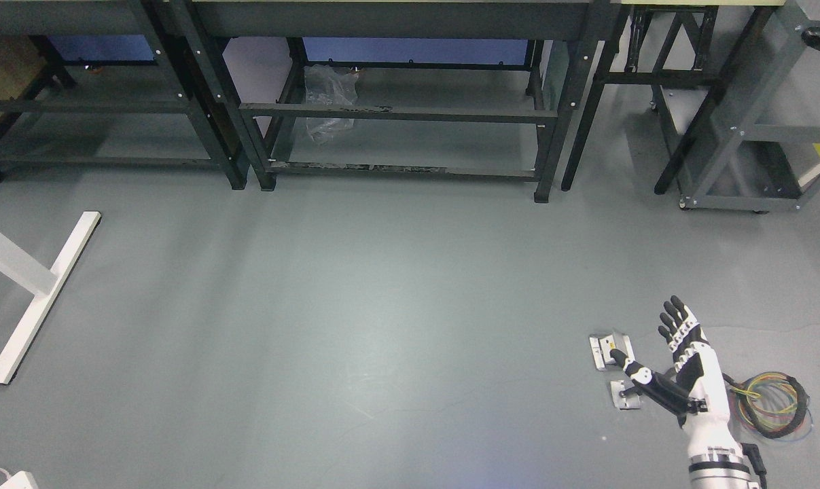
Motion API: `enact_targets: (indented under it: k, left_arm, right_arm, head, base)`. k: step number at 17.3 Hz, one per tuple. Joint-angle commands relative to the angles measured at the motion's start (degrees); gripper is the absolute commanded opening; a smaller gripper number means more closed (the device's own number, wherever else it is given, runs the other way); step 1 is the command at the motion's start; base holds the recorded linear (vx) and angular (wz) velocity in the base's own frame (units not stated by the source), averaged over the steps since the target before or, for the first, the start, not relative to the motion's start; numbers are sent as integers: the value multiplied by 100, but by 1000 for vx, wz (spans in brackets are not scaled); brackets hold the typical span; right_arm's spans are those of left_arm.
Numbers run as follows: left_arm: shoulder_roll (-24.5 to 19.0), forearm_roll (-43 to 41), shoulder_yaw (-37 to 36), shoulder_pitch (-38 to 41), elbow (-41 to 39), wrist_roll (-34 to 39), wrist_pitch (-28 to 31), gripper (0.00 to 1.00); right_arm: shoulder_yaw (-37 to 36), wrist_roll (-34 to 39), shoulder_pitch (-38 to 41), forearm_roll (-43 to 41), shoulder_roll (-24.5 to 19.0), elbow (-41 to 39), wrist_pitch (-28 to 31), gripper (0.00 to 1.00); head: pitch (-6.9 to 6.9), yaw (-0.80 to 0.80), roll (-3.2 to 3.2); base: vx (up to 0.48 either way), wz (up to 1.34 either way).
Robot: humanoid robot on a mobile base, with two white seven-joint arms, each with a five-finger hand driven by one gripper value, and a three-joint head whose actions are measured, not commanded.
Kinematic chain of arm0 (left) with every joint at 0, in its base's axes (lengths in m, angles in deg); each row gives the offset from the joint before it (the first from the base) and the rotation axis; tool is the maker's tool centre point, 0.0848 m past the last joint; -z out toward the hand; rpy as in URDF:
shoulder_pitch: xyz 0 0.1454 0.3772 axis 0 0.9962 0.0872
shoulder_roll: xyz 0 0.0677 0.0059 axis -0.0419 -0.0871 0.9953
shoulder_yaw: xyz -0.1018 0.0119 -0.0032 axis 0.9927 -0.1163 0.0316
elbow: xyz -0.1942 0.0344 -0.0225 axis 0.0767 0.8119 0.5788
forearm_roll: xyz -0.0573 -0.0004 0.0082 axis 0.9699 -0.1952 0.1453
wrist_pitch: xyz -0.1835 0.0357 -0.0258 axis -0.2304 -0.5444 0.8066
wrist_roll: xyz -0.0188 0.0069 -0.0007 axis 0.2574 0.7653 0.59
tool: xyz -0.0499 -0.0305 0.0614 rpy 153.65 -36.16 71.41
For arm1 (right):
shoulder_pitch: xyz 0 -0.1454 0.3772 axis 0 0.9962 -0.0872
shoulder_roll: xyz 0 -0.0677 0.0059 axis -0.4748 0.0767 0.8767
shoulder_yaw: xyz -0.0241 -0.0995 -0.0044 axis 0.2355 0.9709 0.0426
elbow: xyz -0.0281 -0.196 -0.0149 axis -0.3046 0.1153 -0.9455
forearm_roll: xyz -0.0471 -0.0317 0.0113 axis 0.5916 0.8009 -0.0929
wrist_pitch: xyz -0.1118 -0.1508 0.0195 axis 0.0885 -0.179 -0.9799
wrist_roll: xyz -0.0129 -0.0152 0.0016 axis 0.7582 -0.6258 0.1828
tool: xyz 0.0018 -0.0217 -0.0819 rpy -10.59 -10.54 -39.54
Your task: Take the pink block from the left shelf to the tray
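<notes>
Pink block and tray lie outside our head view as we look down on a grey floor [382, 305]. At about four o'clock our right hand [688, 367] rises from the bottom edge, its black and white fingers [674, 319] spread wide and holding nothing, thumb stretched toward nine o'clock. Just beside the thumb, two small metal plates [612, 350] sit on the floor, and a coil of coloured wires [776, 404] lies near the wrist at three o'clock. Dark metal shelf frames [396, 115] line the twelve o'clock edge, one holding a crumpled clear plastic bag [328, 102]. A white stand foot [43, 292] crosses at nine o'clock.
</notes>
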Motion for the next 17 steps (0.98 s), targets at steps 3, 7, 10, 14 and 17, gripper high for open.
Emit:
enact_targets:
  k: [3,7,10,14,17]
  left_arm:
    - [-100,-9,-1,-176,-100,-2,-5,100]
    - [-100,-9,-1,-176,-100,-2,-5,100]
    - [-100,-9,-1,-176,-100,-2,-5,100]
    - [-100,-9,-1,-176,-100,-2,-5,100]
    - [-100,-9,-1,-176,-100,-2,-5,100]
  right_arm:
    - [-91,-3,-160,35,100,-62,-6,100]
    - [-108,41,-204,-53,100,-62,-33,100]
    - [-117,41,-371,-53,100,-36,55,100]
    - [-292,-335,-520,384,100,-36,73,100]
    - [-434,-1948,-713,3362,375,-71,55,99]
  head:
    - [0,0,0]
    - [0,0,0]
    - [0,0,0]
    - [0,0,0]
    - [0,0,0]
  base:
    - [12,7]
    - [7,-7]
    - [-8,-1]
    - [-25,-2]
    - [-7,0]
